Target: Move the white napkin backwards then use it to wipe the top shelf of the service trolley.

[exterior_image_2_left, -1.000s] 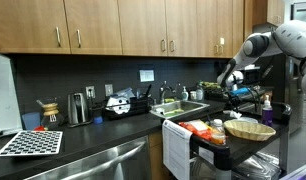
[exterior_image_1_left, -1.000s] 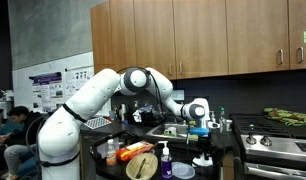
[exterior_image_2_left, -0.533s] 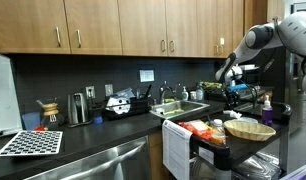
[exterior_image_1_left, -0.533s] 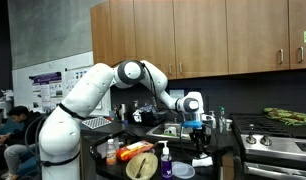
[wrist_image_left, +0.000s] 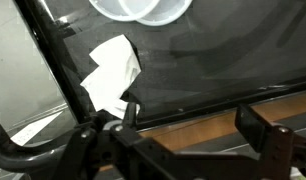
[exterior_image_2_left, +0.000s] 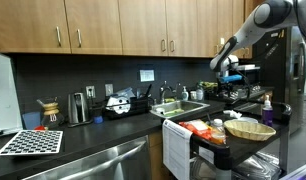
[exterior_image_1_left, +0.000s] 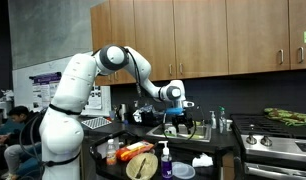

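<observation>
Gripper [wrist_image_left: 183, 138] visibly spread in wrist view.

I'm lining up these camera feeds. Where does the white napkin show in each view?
In an exterior view: white napkin low, right of centre, on the trolley's top shelf.
In an exterior view: just behind the wicker basket.
Wrist view: napkin left of centre, crumpled.
Shared landmark: the gripper, jaws open.

One white napkin [wrist_image_left: 111, 72], one basket [exterior_image_2_left: 250, 130], perhaps two bowls [wrist_image_left: 141, 8]
</observation>
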Robot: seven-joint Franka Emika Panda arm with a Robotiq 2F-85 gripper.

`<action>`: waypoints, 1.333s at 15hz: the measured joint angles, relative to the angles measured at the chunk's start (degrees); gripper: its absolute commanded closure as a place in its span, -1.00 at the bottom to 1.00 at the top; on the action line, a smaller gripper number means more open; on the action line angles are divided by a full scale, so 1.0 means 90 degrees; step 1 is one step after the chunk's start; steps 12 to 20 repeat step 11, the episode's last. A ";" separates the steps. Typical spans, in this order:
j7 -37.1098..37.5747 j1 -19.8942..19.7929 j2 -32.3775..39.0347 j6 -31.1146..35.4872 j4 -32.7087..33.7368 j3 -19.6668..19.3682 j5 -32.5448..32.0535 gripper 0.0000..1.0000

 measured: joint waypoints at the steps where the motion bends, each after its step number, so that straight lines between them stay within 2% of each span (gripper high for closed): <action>1: 0.0054 0.0093 -0.0268 0.0036 -0.0234 0.0014 0.0000 -1.00; 6: 0.0408 0.0385 -0.1769 0.0130 -0.1506 0.0037 -0.0183 -1.00; 11: 0.0447 0.0338 -0.3426 0.0118 -0.2764 0.0023 -0.0372 -1.00; 20: 0.0447 0.0338 -0.3426 0.0118 -0.2764 0.0023 -0.0372 -1.00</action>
